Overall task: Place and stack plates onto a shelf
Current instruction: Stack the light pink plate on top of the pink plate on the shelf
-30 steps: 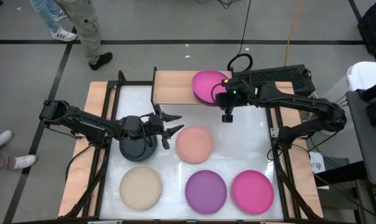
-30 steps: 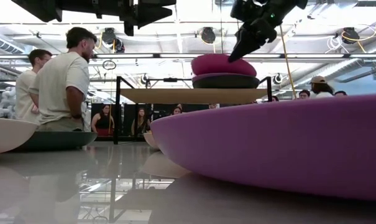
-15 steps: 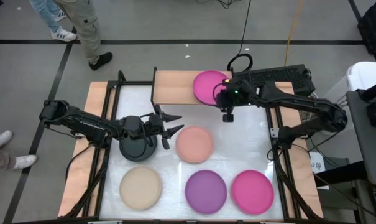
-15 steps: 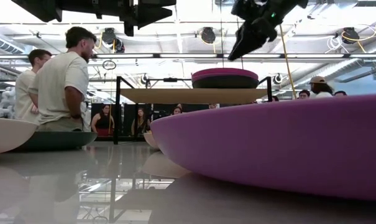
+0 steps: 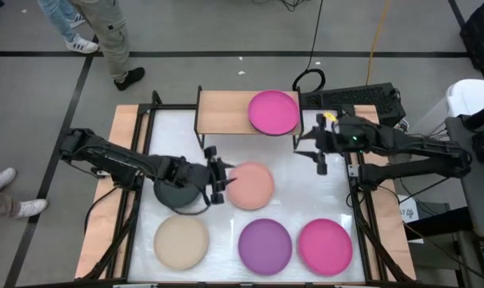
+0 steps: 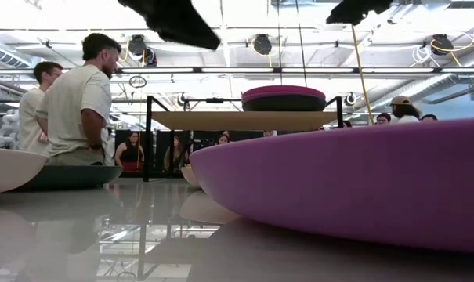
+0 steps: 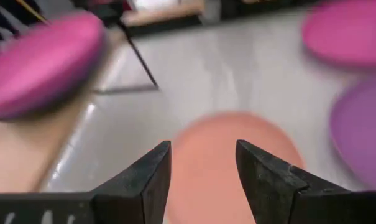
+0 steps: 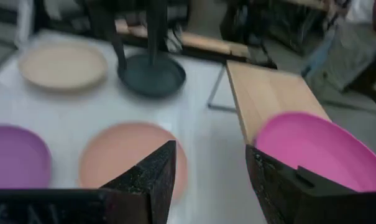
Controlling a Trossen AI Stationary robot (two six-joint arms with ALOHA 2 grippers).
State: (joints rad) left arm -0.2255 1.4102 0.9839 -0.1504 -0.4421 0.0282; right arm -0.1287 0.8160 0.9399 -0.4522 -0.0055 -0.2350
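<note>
The shelf (image 5: pixel 224 112) stands at the table's far edge with a stack of plates on its right half: a magenta plate (image 5: pixel 274 112) lies flat on a black-grey one (image 6: pixel 284 103). A salmon plate (image 5: pixel 252 186) lies mid-table. My left gripper (image 5: pixel 220 186) is open at that plate's left rim, its fingers (image 7: pixel 144 180) apart with the plate ahead; no touch shows. A black-grey plate (image 5: pixel 176 194) lies under the left arm. My right gripper (image 5: pixel 300 144) hangs open, to the right of the shelf and nearer than it, holding nothing.
Along the table's near edge lie a beige plate (image 5: pixel 182 242), a purple plate (image 5: pixel 266 246) and a magenta plate (image 5: pixel 325 246). The shelf's left half is bare wood (image 5: pixel 218 108). People stand beyond the table (image 6: pixel 80 102).
My right gripper has opened and let go of the magenta plate, which tipped down from a tilt to lie flat on the stack. The gripper then drew back toward the table's right and near edges. My left gripper has moved down a little and turned about.
</note>
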